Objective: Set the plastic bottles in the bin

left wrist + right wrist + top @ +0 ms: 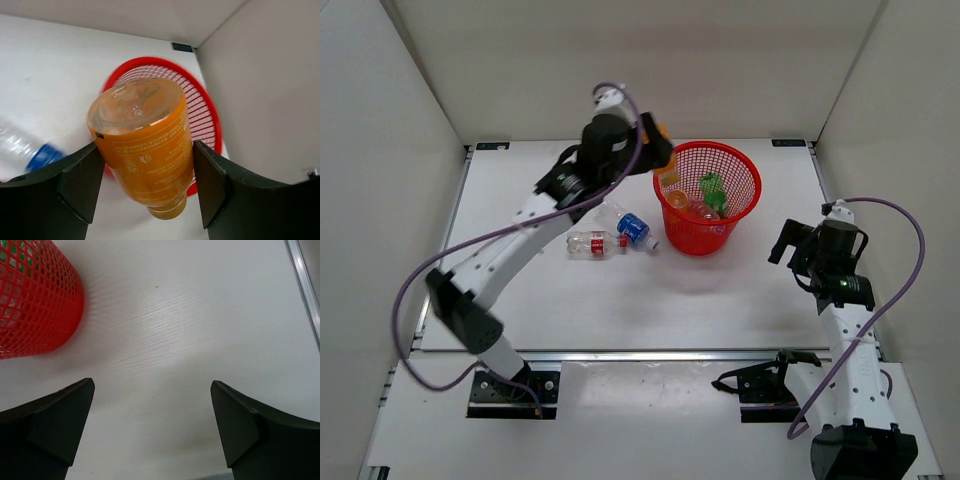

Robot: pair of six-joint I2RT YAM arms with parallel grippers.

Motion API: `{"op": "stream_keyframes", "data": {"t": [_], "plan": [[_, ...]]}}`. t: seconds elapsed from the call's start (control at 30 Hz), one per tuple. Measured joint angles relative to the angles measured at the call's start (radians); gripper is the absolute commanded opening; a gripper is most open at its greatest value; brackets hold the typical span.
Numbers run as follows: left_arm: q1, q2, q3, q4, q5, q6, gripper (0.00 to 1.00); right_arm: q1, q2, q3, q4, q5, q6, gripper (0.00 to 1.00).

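White walls close round a pale counter point(720, 300). Left jaws grip an orange bottle point(142, 145), lifted off the counter, with the red bin point(692, 236) just ahead of them; I judge it not yet over the rim. Right jaws gape wide and empty, the bin ahead and to their left. Three bottles lie in the bin: one orange point(677, 199), one green point(712, 190), one clear point(702, 211). Two wait on the counter, short of the left jaws: a blue-labelled bottle point(633, 228) and a red-labelled bottle point(592, 243), close together. Roughly half done, then: one in hand, two left.
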State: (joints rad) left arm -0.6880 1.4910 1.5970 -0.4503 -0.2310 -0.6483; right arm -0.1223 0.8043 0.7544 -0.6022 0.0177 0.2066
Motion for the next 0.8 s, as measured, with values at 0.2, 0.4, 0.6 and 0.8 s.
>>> {"op": "stream_keyframes", "data": {"t": [0.2,0.4,0.6,0.8], "plan": [[-0.089,0.454,0.477,0.004,0.034,0.055,0.75,-0.021,-0.066,-0.018,-0.002,-0.030,0.003,1.00],[-0.124,0.649,0.595,-0.085,0.063,0.074,0.99,0.017,-0.072,-0.017,-0.024,0.023,-0.031,0.99],[-0.144,0.539,0.542,-0.094,0.046,0.120,0.99,0.051,-0.043,0.087,-0.078,0.062,-0.092,0.99],[-0.129,0.074,0.092,-0.045,-0.022,0.138,0.99,0.322,0.057,0.350,-0.094,0.144,-0.161,0.99]]}}
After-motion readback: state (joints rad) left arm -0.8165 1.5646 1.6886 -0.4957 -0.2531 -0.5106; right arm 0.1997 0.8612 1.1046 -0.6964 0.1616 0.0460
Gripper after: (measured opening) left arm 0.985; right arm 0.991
